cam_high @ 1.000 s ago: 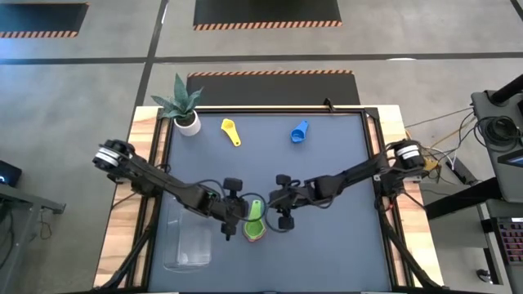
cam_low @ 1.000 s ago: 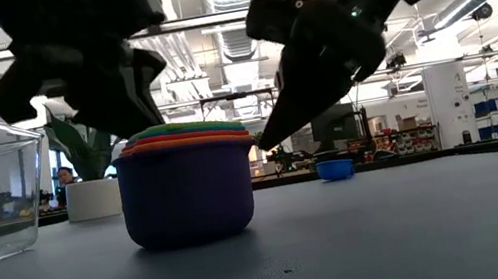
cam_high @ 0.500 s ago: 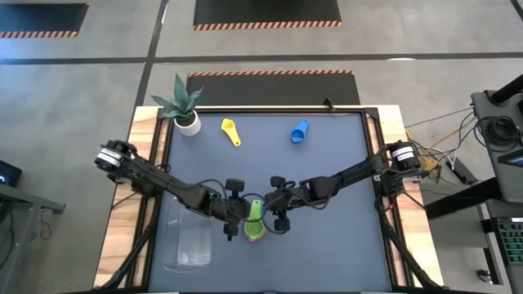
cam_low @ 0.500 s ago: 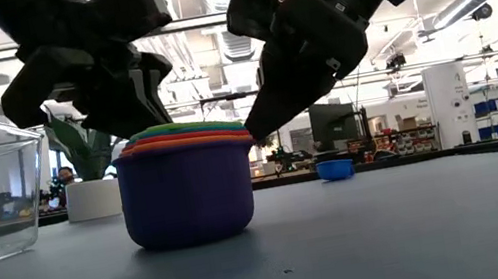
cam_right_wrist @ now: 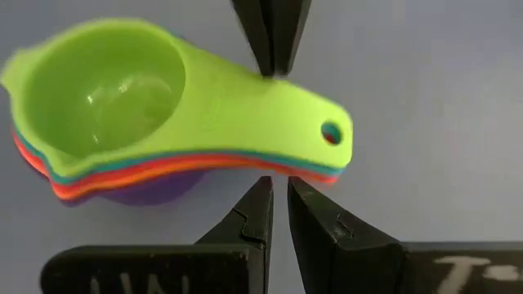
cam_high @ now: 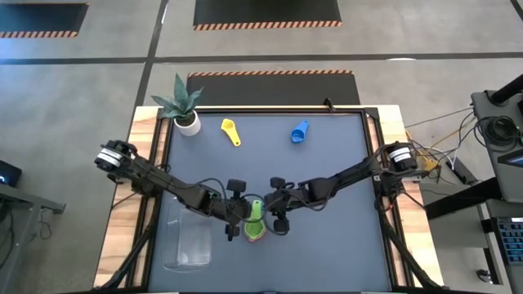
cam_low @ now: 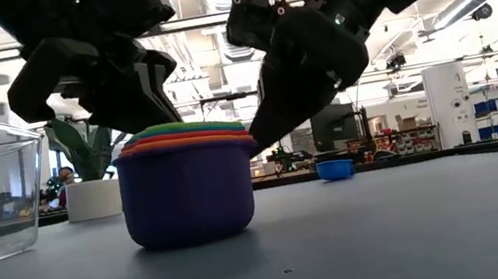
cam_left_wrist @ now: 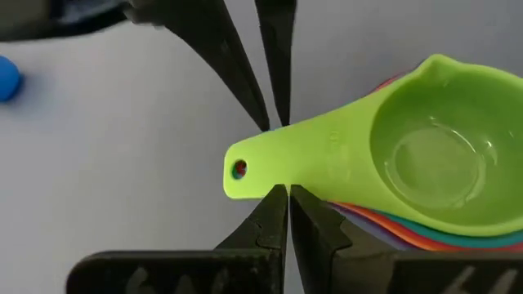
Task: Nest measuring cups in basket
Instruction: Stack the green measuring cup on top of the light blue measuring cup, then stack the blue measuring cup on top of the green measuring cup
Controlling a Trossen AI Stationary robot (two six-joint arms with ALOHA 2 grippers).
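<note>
From above, my left hand [cam_high: 238, 219] and right hand [cam_high: 274, 211] flank the nested stack of measuring cups [cam_high: 255, 226] on the worktop [cam_high: 327, 245], right of the clear basket [cam_high: 186, 243], the handles pointing away between them. At worktop height the purple cup [cam_low: 186, 193] bears the stack. Both wrist views show the green cup's handle [cam_left_wrist: 286, 159] lying crosswise between my two nearly closed hands, neither gripping it.

The right gripper [cam_high: 263, 206] has been brought in from beside the nested cups [cam_high: 255, 226] until its tips lie against the stacked handles. The left gripper [cam_high: 245, 211] has been shifted slightly closer on the opposite side.
</note>
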